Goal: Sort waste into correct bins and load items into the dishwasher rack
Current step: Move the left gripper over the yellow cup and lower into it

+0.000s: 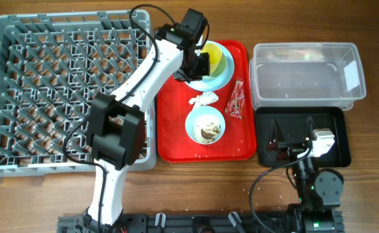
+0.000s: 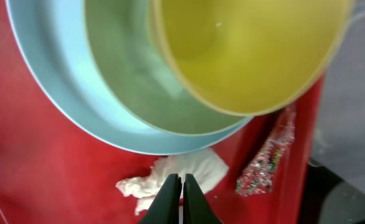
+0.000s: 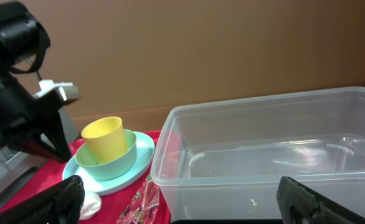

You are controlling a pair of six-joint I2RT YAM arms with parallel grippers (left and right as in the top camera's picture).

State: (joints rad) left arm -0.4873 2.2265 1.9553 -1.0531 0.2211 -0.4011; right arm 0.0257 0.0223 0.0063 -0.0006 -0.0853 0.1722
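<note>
Tissue [image 2: 195, 171] lies crumpled on the red tray [image 2: 33, 155] beside the blue plate [image 2: 58, 81]; left gripper [image 2: 182, 199] hovers near it, clenched; right gripper [image 3: 182, 204] is spread wide by the clear tub [image 3: 263, 155].

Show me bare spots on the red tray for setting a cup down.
Free on the red tray: the left strip between rim and rice bowl, and the near right corner past the wrapper. Crowded: the middle, where plate, tissue, wrapper and that bowl sit close.
</note>
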